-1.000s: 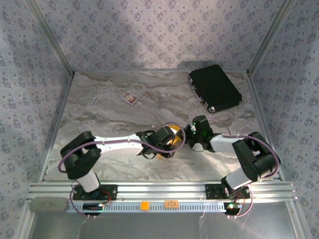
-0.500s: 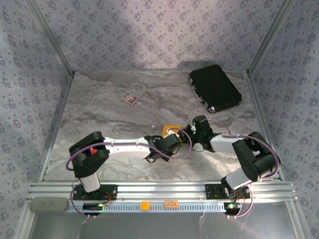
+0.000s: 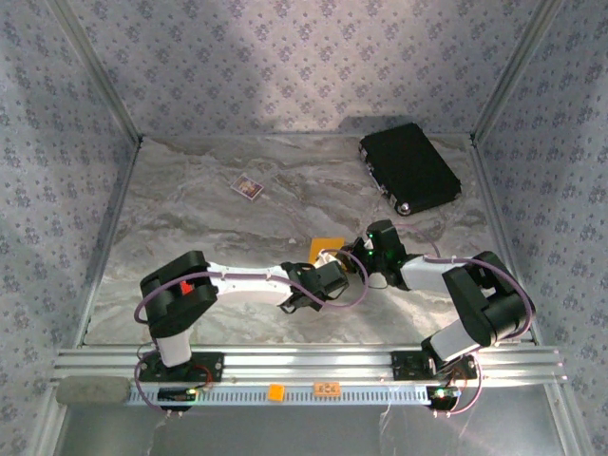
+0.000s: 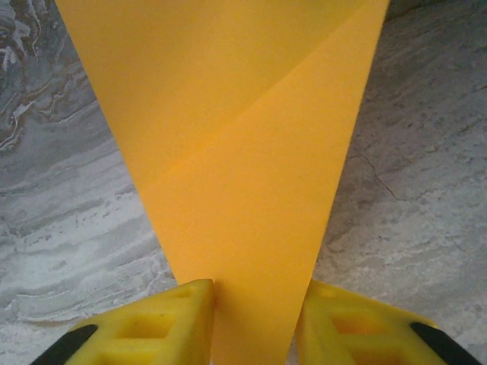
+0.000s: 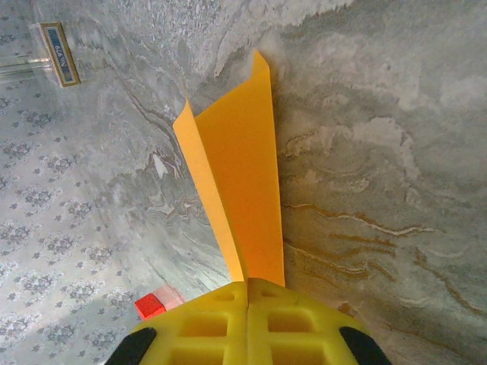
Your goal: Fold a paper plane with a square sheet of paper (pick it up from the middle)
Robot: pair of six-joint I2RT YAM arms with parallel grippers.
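The sheet of paper point(image 3: 328, 246), already creased into a tapering shape, was held to the near left of the black case point(image 3: 410, 168), clenched in the right tool point(image 5: 248, 283). Its narrow end was straddled by the left tool point(image 4: 255, 293), though a pinch could not be confirmed. The finishing folds were judged still outstanding.

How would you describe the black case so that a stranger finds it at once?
On the marble-patterned table, go to the far right corner. There lies the black case, flat and rectangular; it is larger and darker than the small card to its left.
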